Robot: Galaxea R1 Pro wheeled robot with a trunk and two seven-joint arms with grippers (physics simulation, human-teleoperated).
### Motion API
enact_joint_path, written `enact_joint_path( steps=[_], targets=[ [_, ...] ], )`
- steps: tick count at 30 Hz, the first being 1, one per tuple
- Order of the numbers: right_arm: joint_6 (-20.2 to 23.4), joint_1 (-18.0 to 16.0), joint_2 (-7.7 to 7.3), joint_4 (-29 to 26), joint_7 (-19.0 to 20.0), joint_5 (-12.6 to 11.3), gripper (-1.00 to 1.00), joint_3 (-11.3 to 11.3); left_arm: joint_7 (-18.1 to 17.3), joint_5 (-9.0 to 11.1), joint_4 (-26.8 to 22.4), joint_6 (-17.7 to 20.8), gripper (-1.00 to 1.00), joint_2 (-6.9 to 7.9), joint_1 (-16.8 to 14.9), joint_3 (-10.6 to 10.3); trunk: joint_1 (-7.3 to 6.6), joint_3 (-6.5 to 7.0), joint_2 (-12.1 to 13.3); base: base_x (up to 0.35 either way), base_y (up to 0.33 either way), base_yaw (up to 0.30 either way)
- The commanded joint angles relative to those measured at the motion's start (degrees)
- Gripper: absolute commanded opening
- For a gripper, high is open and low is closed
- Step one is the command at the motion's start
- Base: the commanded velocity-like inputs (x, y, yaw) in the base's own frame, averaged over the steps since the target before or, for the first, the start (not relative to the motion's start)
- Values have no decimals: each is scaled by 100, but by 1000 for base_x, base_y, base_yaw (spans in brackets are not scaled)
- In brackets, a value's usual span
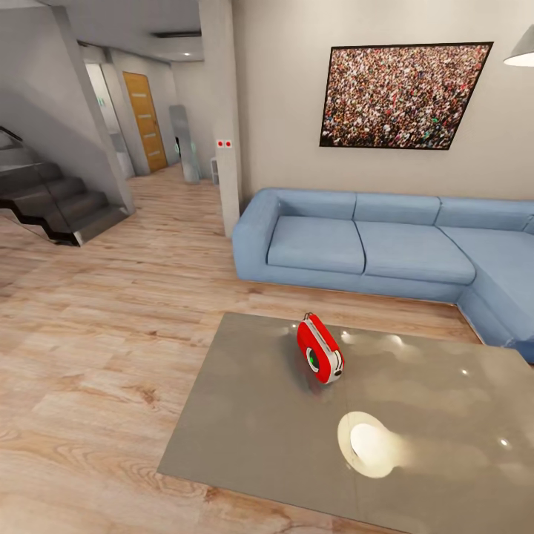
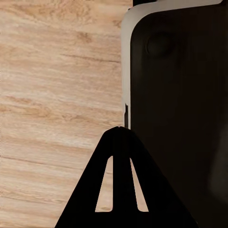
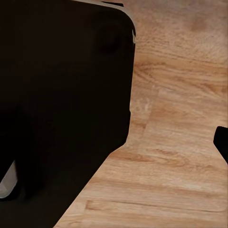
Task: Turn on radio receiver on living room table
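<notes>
The head camera looks forward and down from above the near edge of the table (image 1: 245, 437), toward the sofa (image 1: 371, 245) beyond it. Each wrist camera points down, close over the plank floor (image 2: 52, 95) beside the robot's dark base (image 2: 180, 118), which both wrist views share.

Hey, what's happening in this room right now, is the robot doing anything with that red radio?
Nothing is handling it yet. The red radio stands alone on the glossy low table, in front of the blue sofa, with nothing touching it. Both wrist cameras look down at the wood floor beside the robot's dark body, so the arms appear to hang low. The left gripper looks shut; the right one's state can't be told.
</notes>
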Motion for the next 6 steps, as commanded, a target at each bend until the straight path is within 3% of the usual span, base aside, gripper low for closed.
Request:
enact_joint_path(
  steps=[1,6],
  targets=[
    [-2,0,0,0,0,0,100,1,0,2,1,0,-100,1,0,-3,0,0,0,0,0,0],
    [-2,0,0,0,0,0,100,2,0,5,2,1,-100,0,0,-2,0,0,0,0,0,0]
  ],
)
